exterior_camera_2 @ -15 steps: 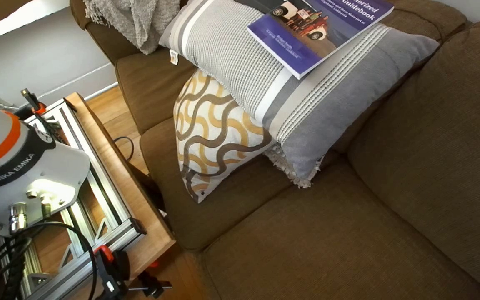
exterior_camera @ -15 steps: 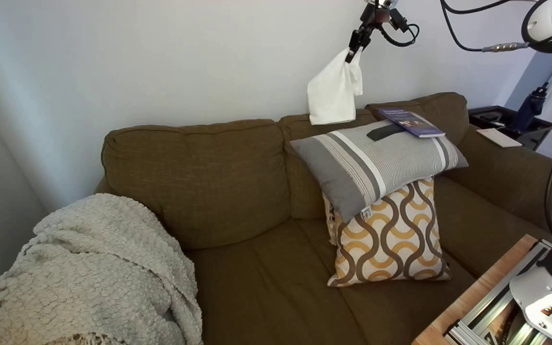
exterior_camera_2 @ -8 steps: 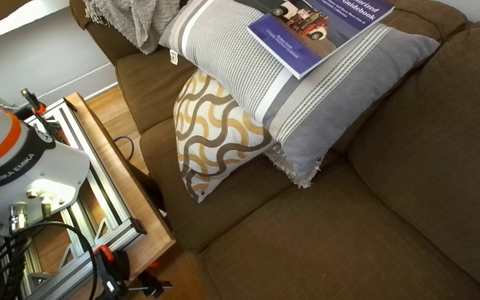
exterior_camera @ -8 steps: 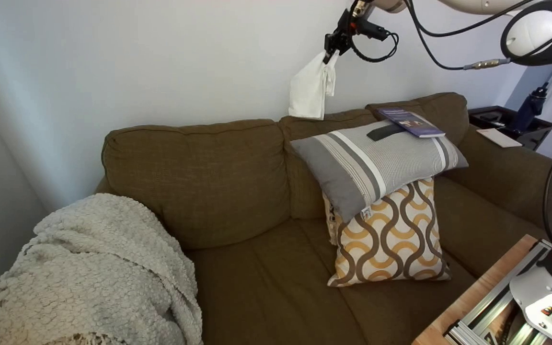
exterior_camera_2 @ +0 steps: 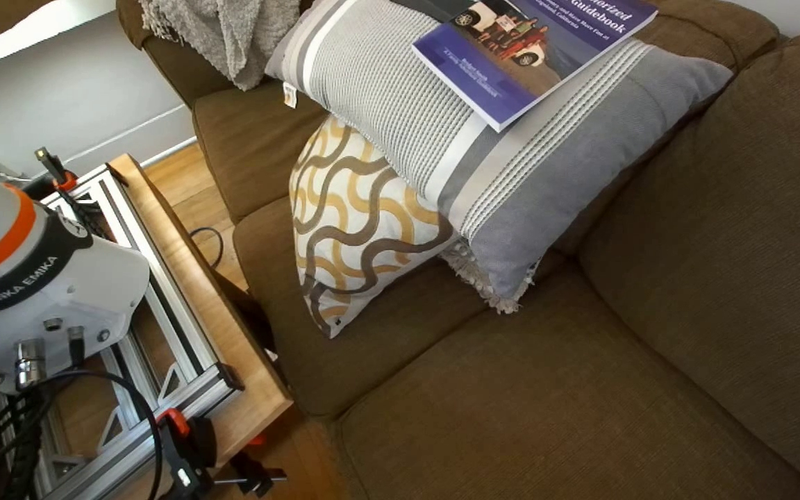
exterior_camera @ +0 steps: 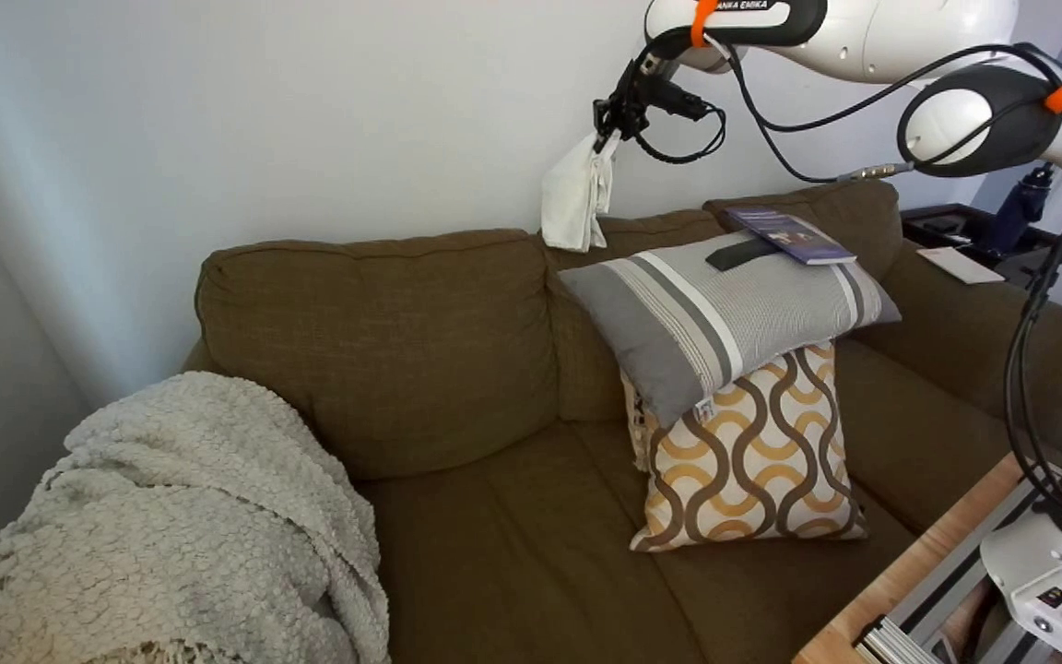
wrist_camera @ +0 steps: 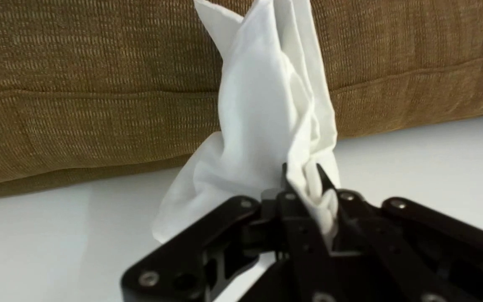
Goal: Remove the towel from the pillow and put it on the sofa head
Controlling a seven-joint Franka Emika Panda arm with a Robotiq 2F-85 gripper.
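Note:
The white towel hangs from my gripper in an exterior view, near the wall. Its lower edge overlaps the top of the brown sofa head, close to the seam between the two back cushions; I cannot tell whether it touches. In the wrist view my gripper is shut on a bunched fold of the towel, which hangs in front of the sofa head. The grey striped pillow lies to the right, also in an exterior view. The gripper and towel are out of view there.
A purple book and a dark flat item lie on the striped pillow. A patterned pillow leans beneath it. A fleecy blanket covers the sofa's left end. The wall stands right behind the sofa head.
My gripper has moved left and, lately, down in an exterior view, carrying the towel from above the striped pillow's back to near the cushion seam. Pillows and book have not moved.

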